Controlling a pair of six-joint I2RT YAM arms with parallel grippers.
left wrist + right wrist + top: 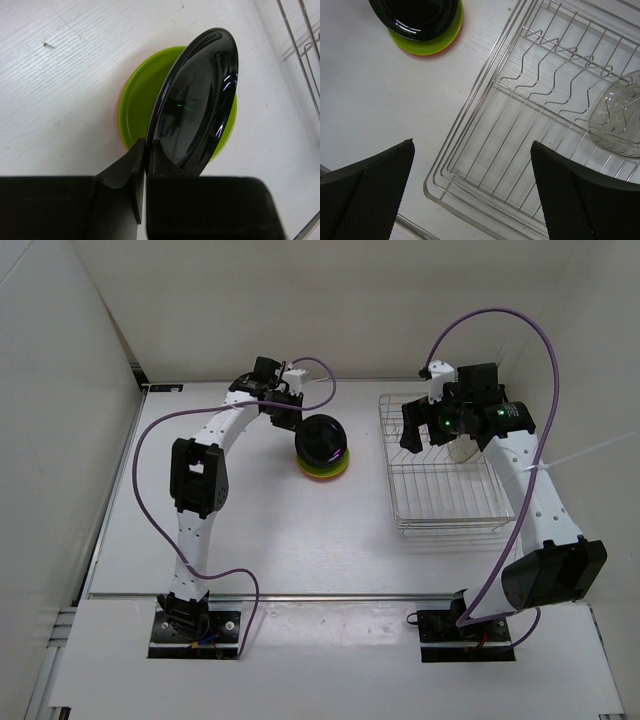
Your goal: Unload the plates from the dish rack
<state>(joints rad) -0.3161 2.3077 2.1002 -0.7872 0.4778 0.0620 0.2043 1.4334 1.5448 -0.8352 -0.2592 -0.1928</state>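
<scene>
Left gripper (145,150) pinches glossy round black plate (200,100).

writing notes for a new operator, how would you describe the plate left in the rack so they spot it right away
Find the silver wire dish rack on the right side of the table. The clear plate sits among its wavy upright dividers. Wires show through it, unlike the black plate and yellow-green plate outside the rack to the left.

The clear plate (617,120) is cut off by the right wrist view's edge.
</scene>
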